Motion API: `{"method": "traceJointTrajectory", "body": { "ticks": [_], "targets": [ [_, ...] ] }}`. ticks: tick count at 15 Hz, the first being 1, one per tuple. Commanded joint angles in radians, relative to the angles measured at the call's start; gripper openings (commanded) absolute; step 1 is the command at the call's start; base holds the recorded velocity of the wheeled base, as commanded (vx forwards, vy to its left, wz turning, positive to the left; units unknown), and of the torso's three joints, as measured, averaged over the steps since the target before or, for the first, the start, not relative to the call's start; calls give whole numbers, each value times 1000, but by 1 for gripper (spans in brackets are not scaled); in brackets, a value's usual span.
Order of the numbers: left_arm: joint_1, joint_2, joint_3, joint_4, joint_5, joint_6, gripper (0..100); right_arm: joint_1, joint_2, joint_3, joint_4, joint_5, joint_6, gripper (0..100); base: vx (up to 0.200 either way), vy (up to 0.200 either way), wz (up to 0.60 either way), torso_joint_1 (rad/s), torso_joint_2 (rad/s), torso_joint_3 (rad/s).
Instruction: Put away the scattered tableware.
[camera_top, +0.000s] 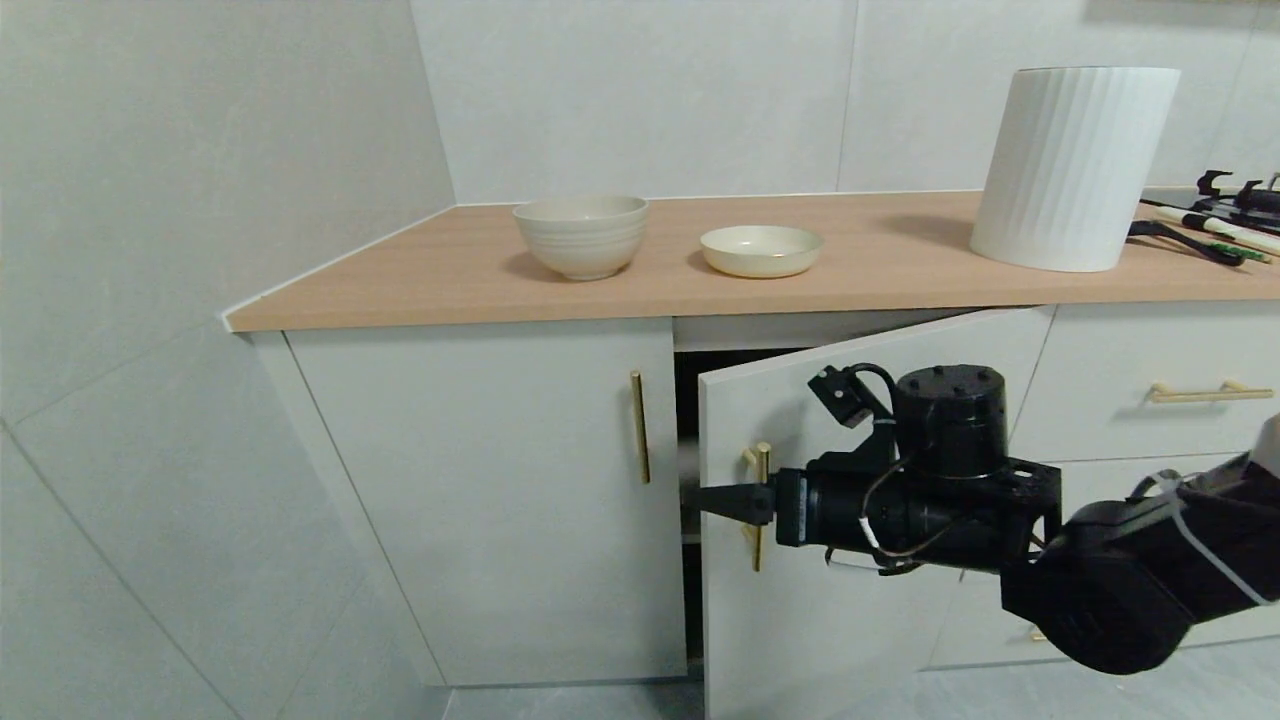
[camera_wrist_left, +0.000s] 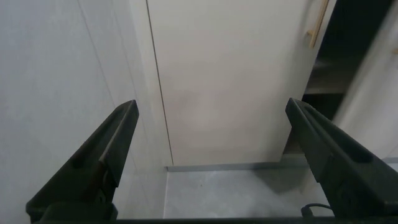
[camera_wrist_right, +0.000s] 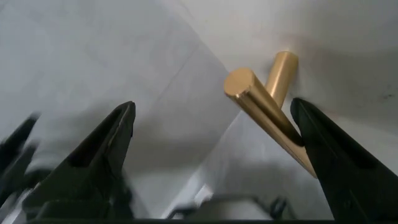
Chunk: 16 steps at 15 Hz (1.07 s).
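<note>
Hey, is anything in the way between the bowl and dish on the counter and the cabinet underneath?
Yes. The right cabinet door is only partly open, standing across the opening; the right gripper is at its handle. The left door is shut.

The right gripper (camera_top: 715, 502) sat low before the cupboard, at the handle (camera_top: 762, 458) of the open door (camera_top: 850, 620). That handle stood between its fingers, close to one of them. To the gripper's left was the closed door (camera_top: 480, 500) with the other handle (camera_top: 640, 427), and the cupboard opening (camera_top: 688, 400) lay between the two doors. Above the gripper ran the countertop (camera_top: 900, 275). On it the bowl (camera_top: 581, 235) stood up and to the left, the dish (camera_top: 761, 250) almost straight above, the tall container (camera_top: 1075, 165) up to the right, and the utensils (camera_top: 1215, 225) beyond that. The drawers (camera_top: 1130, 350) lay to the gripper's right. The left gripper (camera_wrist_left: 211, 162) hung before the closed door's foot, above the floor (camera_wrist_left: 236, 193).
</note>
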Motion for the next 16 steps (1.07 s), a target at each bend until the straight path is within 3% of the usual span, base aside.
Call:
{"method": "traceJointTrajectory", "body": {
  "ticks": [1,8,10,12,13,15,16],
  "targets": [
    [0,0,0,0,0,0,100,8,-115,103,0,82,0,100,0,0,0,0,0,0],
    [0,0,0,-3,-1,6,100,13,-171,160,-12,111,-1,100,0,0,0,0,0,0],
    [0,0,-78,-17,-21,-2,100,23,-171,162,-12,111,-1,100,0,0,0,0,0,0],
    [0,20,-207,44,-150,-2,100,34,-169,163,-12,111,-3,100,0,0,0,0,0,0],
    [0,100,-337,146,-268,-2,100,37,-169,162,-12,110,-4,100,0,0,0,0,0,0],
    [0,318,-515,255,-373,0,100,37,-171,162,-12,110,-4,100,0,0,0,0,0,0],
    [0,382,-538,253,-393,1,100,37,-171,162,-12,108,-4,100,0,0,0,0,0,0]
  ]
}}
